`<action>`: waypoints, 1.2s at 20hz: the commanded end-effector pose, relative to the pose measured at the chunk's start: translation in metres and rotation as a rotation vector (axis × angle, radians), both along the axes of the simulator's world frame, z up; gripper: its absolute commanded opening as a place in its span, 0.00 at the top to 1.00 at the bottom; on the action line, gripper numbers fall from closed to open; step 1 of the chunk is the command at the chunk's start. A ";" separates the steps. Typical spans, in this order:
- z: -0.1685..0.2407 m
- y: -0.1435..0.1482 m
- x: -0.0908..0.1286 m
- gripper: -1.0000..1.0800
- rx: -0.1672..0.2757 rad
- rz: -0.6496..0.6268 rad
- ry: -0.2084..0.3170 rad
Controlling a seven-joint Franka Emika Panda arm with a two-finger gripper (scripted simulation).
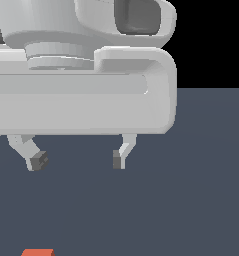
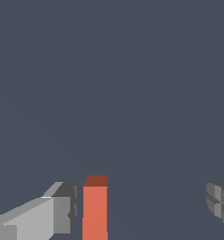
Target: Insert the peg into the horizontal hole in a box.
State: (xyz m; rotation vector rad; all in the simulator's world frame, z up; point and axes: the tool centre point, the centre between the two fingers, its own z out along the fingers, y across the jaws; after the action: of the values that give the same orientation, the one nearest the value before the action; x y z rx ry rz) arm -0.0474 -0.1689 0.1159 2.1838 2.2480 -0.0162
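A pale grey robot gripper hangs above a dark blue-grey bench, its two fingers spread wide and holding nothing. The orange-red peg lies on the bench below, close beside one finger in the wrist view.

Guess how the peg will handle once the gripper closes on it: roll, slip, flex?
The peg shows flat faces and square edges, so it probably won't roll and should seat flush against the finger pads. It looks like a rigid bar, so flex is unlikely. The open gripper hangs above it; an off-centre pinch might let it pivot.
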 end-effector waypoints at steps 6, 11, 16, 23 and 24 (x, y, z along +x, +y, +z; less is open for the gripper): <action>-0.027 -0.090 -0.022 0.04 0.006 -0.005 -0.001; -0.040 -0.134 -0.032 0.04 0.009 -0.008 -0.002; -0.048 -0.160 -0.037 0.04 0.012 -0.010 -0.002; -0.051 -0.168 -0.039 0.04 0.012 -0.012 -0.001; -0.052 -0.168 -0.039 0.04 0.012 -0.012 -0.001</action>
State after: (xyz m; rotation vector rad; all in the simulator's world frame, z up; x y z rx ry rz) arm -0.0863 -0.3373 0.0652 2.2033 2.2392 -0.0012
